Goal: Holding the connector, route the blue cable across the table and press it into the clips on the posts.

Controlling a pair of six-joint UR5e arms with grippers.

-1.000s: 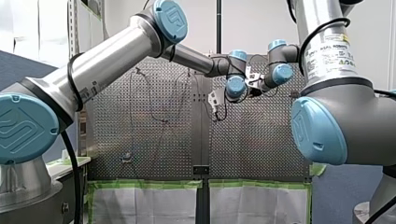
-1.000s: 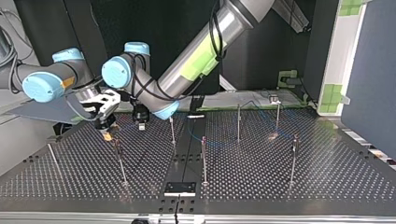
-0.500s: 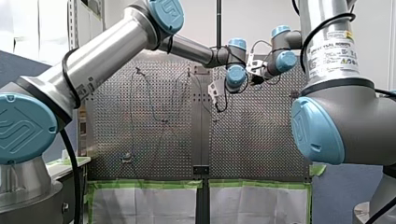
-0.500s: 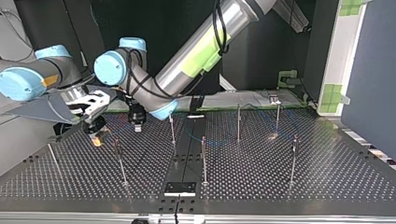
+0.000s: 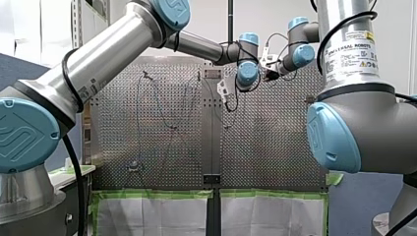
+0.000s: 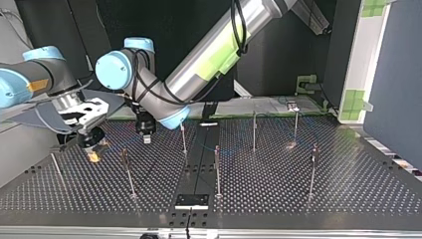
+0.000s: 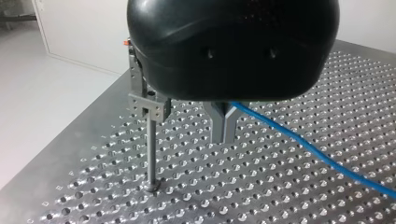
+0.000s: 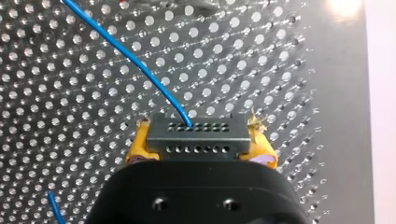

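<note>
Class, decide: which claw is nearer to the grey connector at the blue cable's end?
Right. My right claw grips the connector itself; my left claw is apart from it, shut on the blue cable further along.

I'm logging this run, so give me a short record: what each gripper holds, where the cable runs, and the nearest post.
right gripper: shut on the connector, yellow pads either side
left gripper: shut on the blue cable, above the table
blue cable: leaves the connector's face, runs over the table
post: upright beside the left gripper, clip on top, no cable in it
</note>
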